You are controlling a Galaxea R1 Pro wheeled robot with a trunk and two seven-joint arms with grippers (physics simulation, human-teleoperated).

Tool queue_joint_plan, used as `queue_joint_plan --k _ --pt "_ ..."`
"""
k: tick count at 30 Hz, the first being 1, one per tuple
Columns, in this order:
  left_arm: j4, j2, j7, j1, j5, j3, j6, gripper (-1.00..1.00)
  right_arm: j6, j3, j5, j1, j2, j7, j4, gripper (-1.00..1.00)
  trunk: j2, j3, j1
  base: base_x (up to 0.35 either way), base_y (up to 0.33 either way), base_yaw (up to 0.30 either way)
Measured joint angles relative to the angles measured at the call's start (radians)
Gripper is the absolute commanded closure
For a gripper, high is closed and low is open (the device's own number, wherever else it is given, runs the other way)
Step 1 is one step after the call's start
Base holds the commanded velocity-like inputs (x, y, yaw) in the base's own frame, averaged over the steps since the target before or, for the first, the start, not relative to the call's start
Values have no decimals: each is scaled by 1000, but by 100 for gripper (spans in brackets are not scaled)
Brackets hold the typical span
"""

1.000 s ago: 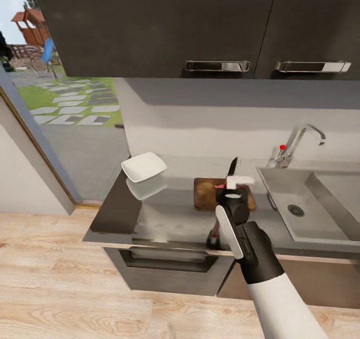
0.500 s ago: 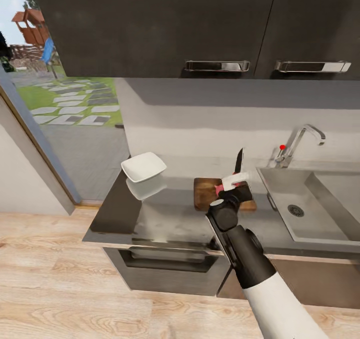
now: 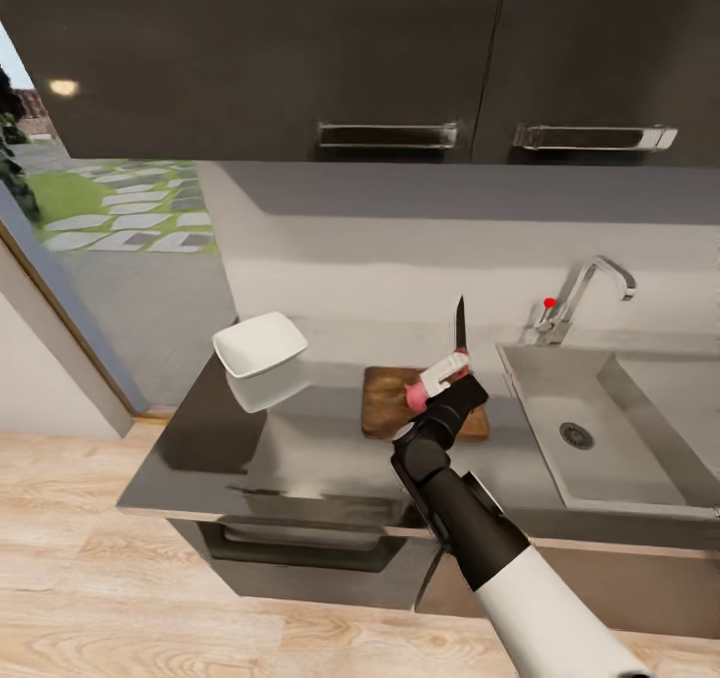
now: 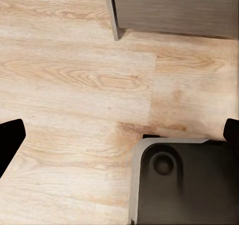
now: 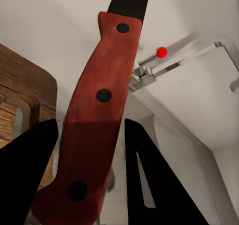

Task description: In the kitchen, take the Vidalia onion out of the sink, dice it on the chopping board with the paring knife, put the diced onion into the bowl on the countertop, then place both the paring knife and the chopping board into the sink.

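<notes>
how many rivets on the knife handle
3, seen in the right wrist view on the paring knife: one by the blade, one mid-handle, one near the butt between the right gripper fingers. The far side is hidden.

Your paring knife [image 3: 452, 358], red-handled, stands blade-up above the chopping board [image 3: 390, 398]; the white bowl [image 3: 259, 345] lies left of that board, the sink [image 3: 600, 428] right.

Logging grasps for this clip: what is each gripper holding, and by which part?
The right gripper holds the paring knife by its red handle, blade pointing up. The left gripper's fingers are spread over bare floor, holding nothing.
</notes>
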Motion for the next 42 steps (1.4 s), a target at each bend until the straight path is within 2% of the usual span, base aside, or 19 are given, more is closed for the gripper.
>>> queue_joint_plan --k 4,9,11,12,14,16,17,18,22,30,37,42 --pt "4 0 -1 0 0 -1 0 -100 -29 1 0 0 -4 1 2 100 0 0 0 104 -288 0" --pt "4 -1 -1 0 -1 -1 0 -100 -104 2 -2 0 -6 2 11 100 0 0 0 19 -302 0" --pt "4 -1 -1 0 -1 -1 -1 -100 -154 13 -4 0 -8 2 42 100 0 0 0 3 -160 0" --pt "4 -1 -1 0 -1 -1 -1 -100 -168 35 -4 0 -8 2 59 100 0 0 0 2 -80 0" --pt "4 -1 -1 0 -1 -1 -1 -100 -183 116 0 0 -8 1 92 100 0 0 0 1 -42 0" --pt "4 -1 -1 0 -1 -1 -2 -100 -190 248 7 0 -7 0 127 100 0 0 0 0 -13 0" --pt "4 -1 -1 0 -1 -1 -2 -100 -190 289 9 0 -6 0 136 100 0 0 0 0 -5 0" --pt "4 -1 -1 0 -1 -1 -2 -100 -190 305 11 0 -6 0 140 100 0 0 0 0 -4 0" --pt "4 -1 -1 0 -1 -1 -2 -100 -190 328 12 0 -6 1 145 100 0 0 0 0 -1 0" --pt "4 -1 -1 0 -1 -1 -2 -100 -191 334 11 0 -8 -3 163 100 0 0 0 0 0 0" --pt "4 -1 -2 0 -2 -1 -2 -100 -192 336 10 0 -5 2 279 100 0 0 0 0 0 0" --pt "4 -1 -1 0 -1 -1 -2 -100 -193 337 11 0 -7 2 293 100 0 0 0 0 0 0"
